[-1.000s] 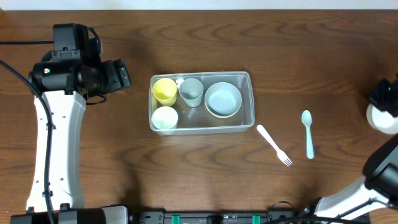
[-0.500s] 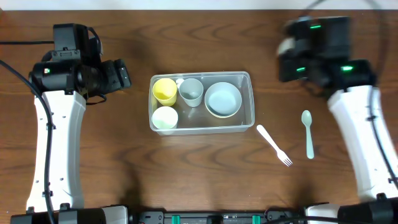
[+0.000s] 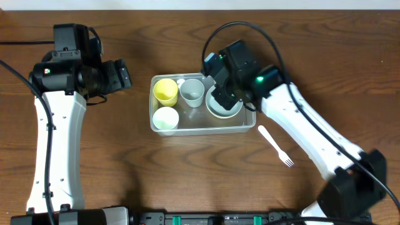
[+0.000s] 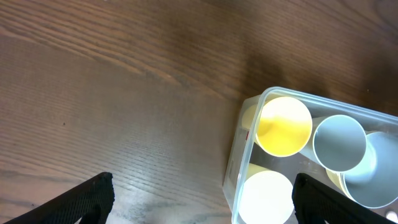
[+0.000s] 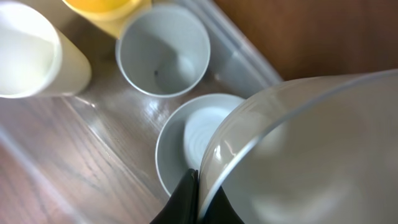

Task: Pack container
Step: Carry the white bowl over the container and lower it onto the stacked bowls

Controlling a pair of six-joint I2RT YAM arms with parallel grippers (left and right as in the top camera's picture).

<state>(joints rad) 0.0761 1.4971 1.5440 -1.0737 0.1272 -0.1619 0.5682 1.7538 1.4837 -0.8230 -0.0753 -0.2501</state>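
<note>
Aloft in right gripper (image 5: 198,200), translucent round bowl (image 5: 298,155)

Yellow cup (image 4: 283,126) inside container (image 4: 235,177)

Container (image 3: 201,130): one. Cups: three, all inside it: one yellow cup (image 3: 165,90) at its 10 o'clock, one grey cup (image 3: 192,92) at 11 o'clock, one white cup (image 3: 165,118) at 8 o'clock. Bowls: two: one grey bowl (image 5: 179,134) lying in the container at 3 o'clock, one pale bowl (image 5: 298,155) pinched in the right gripper (image 5: 199,200). Forks: one fork (image 3: 275,145), on the table (image 3: 125,162) at the container's 4 o'clock. Arms: two, left arm (image 3: 56,137) and right arm (image 3: 312,134). Grippers: two, counting the left gripper (image 4: 202,199).
</note>
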